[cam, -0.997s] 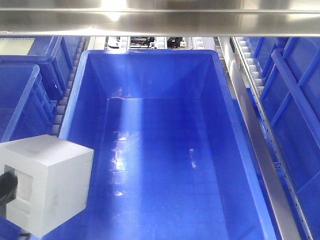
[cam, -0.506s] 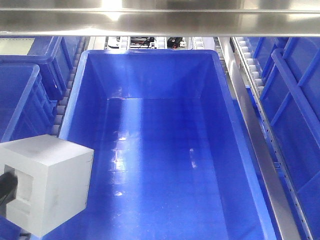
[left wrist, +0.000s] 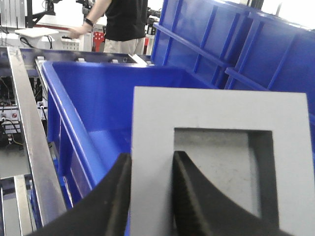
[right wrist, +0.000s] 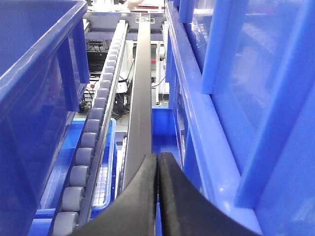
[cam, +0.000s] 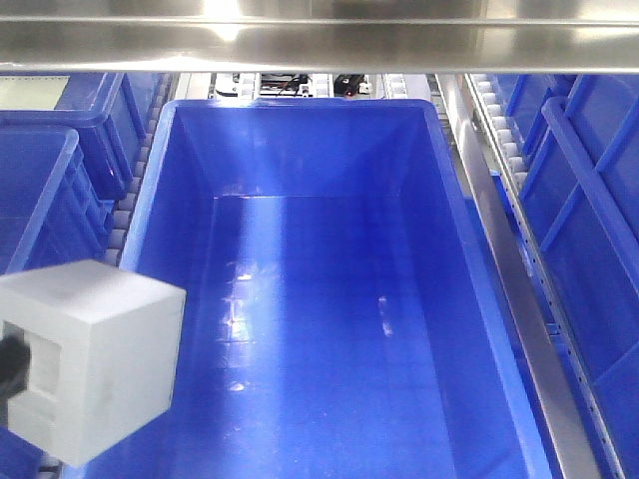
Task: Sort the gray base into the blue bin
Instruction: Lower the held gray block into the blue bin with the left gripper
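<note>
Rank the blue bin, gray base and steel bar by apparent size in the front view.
1. blue bin: fills most of the frame.
2. steel bar: spans the whole top edge.
3. gray base: slightly smaller, but close to the camera and cut off at left, so 2 and 3 are uncertain.

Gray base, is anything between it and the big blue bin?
Nothing visible does. The gray base, gripped by the left tool, hangs at the near-left rim of the blue bin, and nothing else shows inside the bin.
</note>
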Robot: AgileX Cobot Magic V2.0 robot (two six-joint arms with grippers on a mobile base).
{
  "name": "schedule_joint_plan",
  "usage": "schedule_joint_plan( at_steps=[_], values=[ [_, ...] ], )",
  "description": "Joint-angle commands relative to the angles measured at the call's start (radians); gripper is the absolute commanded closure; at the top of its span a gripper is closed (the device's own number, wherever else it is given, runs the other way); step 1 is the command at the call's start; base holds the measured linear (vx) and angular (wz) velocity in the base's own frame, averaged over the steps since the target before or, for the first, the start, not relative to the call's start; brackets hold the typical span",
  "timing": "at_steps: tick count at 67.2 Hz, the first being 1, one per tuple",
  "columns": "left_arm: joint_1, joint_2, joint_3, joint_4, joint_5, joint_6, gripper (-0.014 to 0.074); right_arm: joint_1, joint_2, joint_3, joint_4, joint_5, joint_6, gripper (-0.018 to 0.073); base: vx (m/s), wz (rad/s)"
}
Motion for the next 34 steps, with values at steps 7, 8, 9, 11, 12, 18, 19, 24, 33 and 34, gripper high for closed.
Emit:
schedule_joint_plan(
  at_steps=[7,8,9,11,12,18,19,24,33,34],
  values=[
    [-0.006,0.124,-0.138,-0.002,-0.109,-0.011,0.0603,-0.007,-0.007,0.004,-0.009,-0.079,-0.007,0.0564,0.00,0.00],
    [-0.006,0.137,-0.146,-0.002,-0.109,-0.011,0.0603,-0.007,-0.007,0.004,-0.009,-0.079,-0.007,0.0564,0.00,0.00],
    [-0.006,0.151,-0.157,-0.002,-0.109,-0.011,0.0603,-0.007,-0.007,0.004,-0.009,-0.079,-0.007,0.0564,0.00,0.00],
    [-0.006,0.186,-0.175,-0.002,-0.109,-0.011,0.0603,-0.007,-0.007,0.004,-0.009,-0.079,-0.007,0.0564,0.00,0.00],
    [-0.006,0.200,-0.183,-0.002,-0.109,-0.011,0.0603,-0.007,-0.007,0.004,-0.009,-0.079,-0.007,0.0564,0.00,0.00],
    [-0.007,0.294,-0.232,-0.002,-0.108,-0.011,0.0603,-0.007,-0.007,0.004,-0.009,-0.079,-0.007,0.0564,0.00,0.00],
    [-0.007,0.309,-0.239,-0.002,-0.108,-0.011,0.0603,-0.007,-0.007,0.004,-0.009,-0.079,-0.007,0.0564,0.00,0.00],
    [-0.007,0.382,-0.280,-0.002,-0.109,-0.011,0.0603,-0.007,-0.007,0.004,-0.009,-0.079,-0.007,0.0564,0.00,0.00],
    [-0.046,0.515,-0.356,-0.002,-0.108,-0.011,0.0603,-0.007,-0.007,0.004,-0.009,-0.079,-0.007,0.0564,0.00,0.00],
    [-0.054,0.536,-0.363,-0.002,-0.108,-0.011,0.0603,-0.007,-0.007,0.004,-0.009,-0.079,-0.007,0.0564,0.00,0.00]
  ],
)
